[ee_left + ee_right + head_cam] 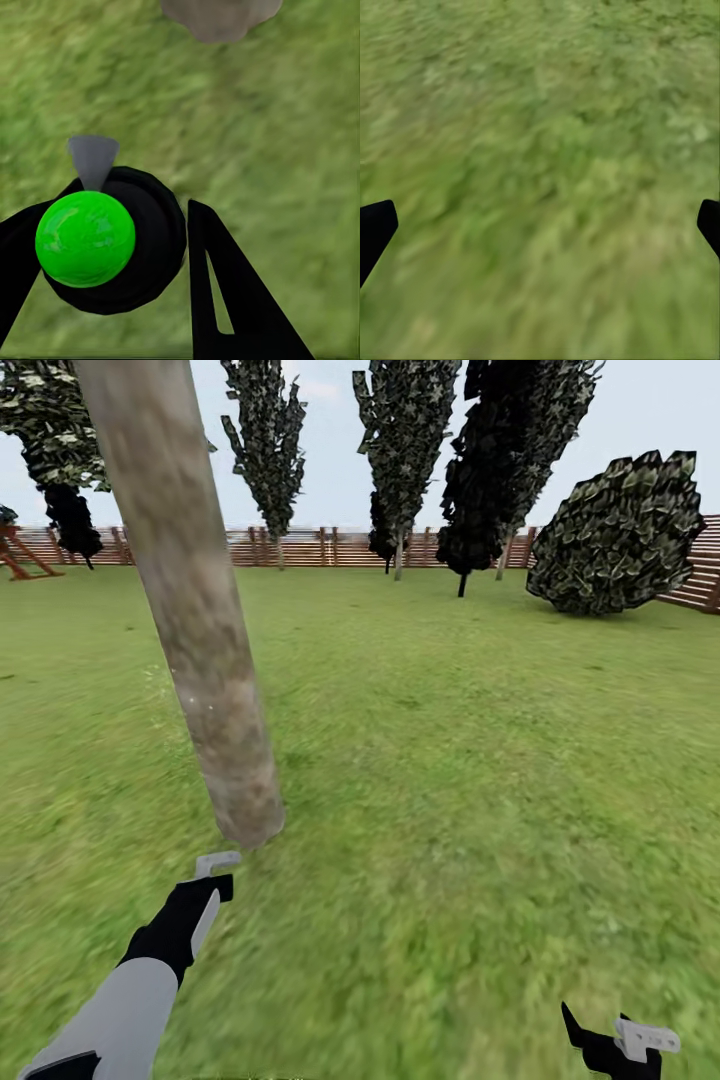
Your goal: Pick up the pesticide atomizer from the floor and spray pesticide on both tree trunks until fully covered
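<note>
The left gripper (127, 270) is clamped around the pesticide atomizer (109, 240), its green cap and grey nozzle (93, 159) poking out between the black fingers. The nozzle faces the base of the tree trunk (200, 630), which rises just ahead of that gripper from the grass lawn (460, 760). No spray specks show that I can make out. To cover the bark well, I'd sweep the nozzle slowly up the trunk and work around it. The right gripper (540, 225) hangs spread wide over bare grass, holding nothing.
</note>
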Motion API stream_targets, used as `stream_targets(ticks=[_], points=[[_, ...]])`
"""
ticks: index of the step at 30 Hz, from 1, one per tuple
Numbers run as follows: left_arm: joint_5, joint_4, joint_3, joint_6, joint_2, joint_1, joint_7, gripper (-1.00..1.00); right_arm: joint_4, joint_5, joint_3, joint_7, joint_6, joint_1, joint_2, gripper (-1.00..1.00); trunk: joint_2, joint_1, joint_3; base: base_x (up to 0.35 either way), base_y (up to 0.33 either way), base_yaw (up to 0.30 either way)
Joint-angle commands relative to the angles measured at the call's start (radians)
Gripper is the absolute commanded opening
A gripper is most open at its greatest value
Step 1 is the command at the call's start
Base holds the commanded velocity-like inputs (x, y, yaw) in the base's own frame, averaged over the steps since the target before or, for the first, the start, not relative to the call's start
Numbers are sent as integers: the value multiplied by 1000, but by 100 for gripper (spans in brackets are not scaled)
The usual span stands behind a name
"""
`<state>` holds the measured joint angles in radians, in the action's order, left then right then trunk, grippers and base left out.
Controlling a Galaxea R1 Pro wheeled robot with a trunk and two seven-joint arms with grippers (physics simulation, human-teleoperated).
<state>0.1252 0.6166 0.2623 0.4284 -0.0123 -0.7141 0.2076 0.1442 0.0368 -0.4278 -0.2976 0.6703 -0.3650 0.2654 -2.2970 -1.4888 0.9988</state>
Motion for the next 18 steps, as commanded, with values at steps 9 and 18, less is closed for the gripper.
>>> stream_targets(ticks=[9, 18], points=[[0, 0, 0, 1, 0, 0, -1, -100, 0, 0, 0, 0, 0, 0, 0, 100, 0, 0, 0, 100, -272, 278], [-1, -3, 0, 1, 0, 0, -2, -100, 0, 0, 0, 0, 0, 0, 0, 100, 0, 0, 0, 188, -238, 278]])
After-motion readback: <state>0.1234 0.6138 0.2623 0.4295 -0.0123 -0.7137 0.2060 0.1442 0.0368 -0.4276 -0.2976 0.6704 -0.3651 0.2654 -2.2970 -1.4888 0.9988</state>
